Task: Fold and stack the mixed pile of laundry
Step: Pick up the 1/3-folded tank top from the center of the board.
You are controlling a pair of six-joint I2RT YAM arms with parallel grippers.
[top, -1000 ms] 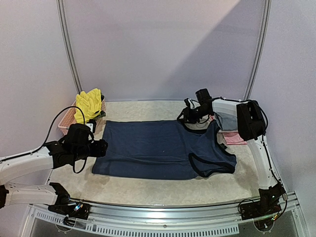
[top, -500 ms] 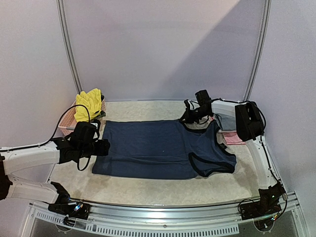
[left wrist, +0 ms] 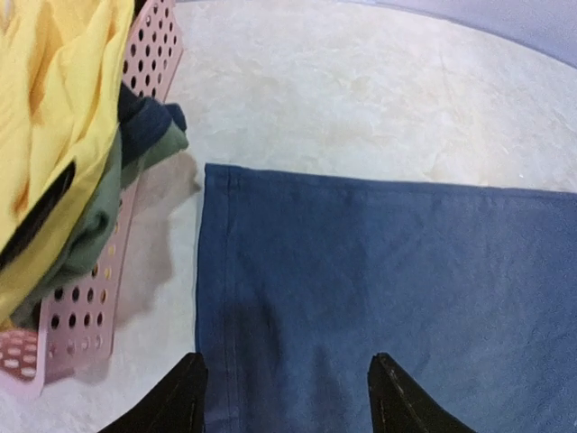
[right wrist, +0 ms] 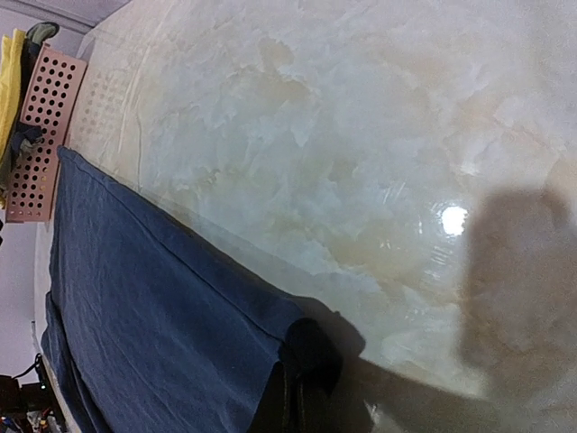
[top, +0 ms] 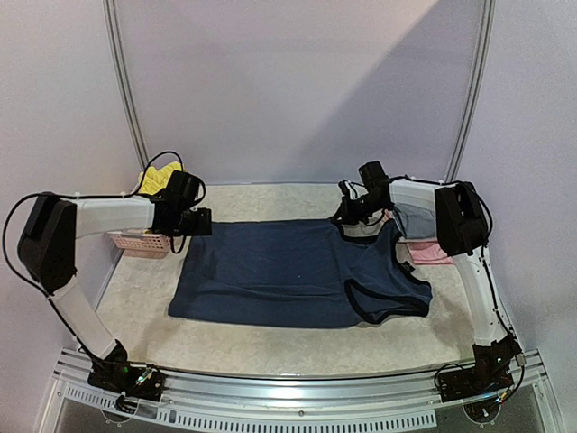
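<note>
Two arms are on one navy top [top: 288,271], spread flat on the worktop [top: 270,347]. At the top's far right shoulder edge, the right end effector [top: 345,215] is pinched tight on the cloth. Over its far left corner the left end effector [top: 200,222] hangs with jaws fairly wide. Just left of the top sits a pink basket [top: 135,242] with a yellow garment [top: 155,178], and a pink piece [top: 431,254] lies at its right.

Your top view looks down from high behind the near edge over the whole counter [top: 270,347], your left wrist view sits close above the navy top [left wrist: 388,271] and pink basket [left wrist: 81,316], your right wrist view skims low, sharing both.
</note>
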